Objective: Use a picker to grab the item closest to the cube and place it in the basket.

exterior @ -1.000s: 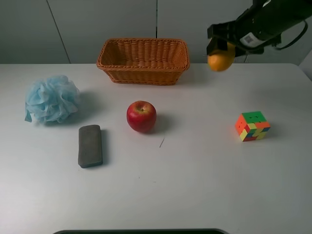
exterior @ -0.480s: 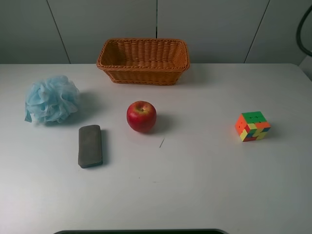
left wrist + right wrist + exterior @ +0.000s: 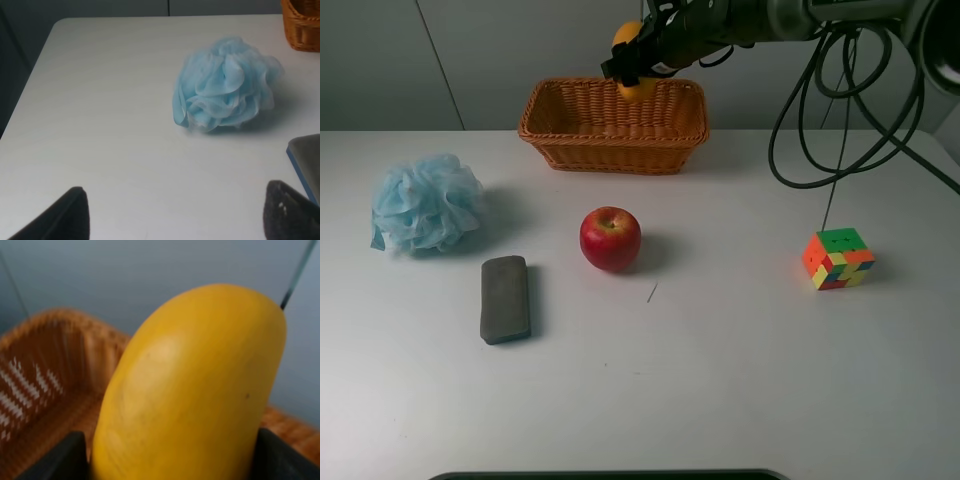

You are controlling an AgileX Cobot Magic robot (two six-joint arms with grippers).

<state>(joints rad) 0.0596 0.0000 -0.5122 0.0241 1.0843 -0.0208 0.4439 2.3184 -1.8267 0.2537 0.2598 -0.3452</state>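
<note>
White table (image 3: 740,380) carries the wicker basket (image 3: 613,125) at its far edge. Nearer, the left gripper (image 3: 175,220) hovers by the blue bath pouf (image 3: 225,82), jaws spread wide and empty. Above the basket the right gripper (image 3: 638,62) clamps a yellow fruit (image 3: 190,385) (mango-shaped), clear of the weave. The multicoloured cube (image 3: 838,258) sits well apart, right.

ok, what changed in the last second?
The right gripper, still holding the yellow fruit, swung left from the table's right rear to above the basket. Nothing released. The apple, cube, blue loofah and grey block stayed put.
</note>
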